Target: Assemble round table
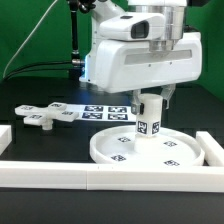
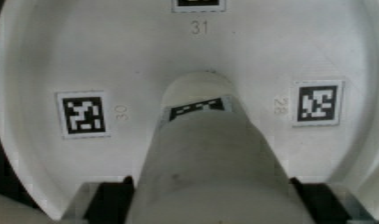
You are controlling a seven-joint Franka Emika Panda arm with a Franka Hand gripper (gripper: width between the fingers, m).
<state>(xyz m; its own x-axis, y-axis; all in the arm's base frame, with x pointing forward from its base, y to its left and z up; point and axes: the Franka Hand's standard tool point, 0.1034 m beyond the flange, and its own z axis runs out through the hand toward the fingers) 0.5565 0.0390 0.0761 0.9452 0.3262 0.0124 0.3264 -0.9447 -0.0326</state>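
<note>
The fingers [image 2: 111, 202] are closed on the post [image 1: 148, 118], held upright on the middle of the round disc [image 1: 118, 150]; the cross piece [image 1: 45, 116] lies apart on the desk [image 1: 40, 142].

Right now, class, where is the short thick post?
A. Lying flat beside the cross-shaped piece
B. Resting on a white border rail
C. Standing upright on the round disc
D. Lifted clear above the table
C: in the exterior view the post stands upright on the round disc, while the cross-shaped piece lies apart on the table at the exterior view's left.
</note>
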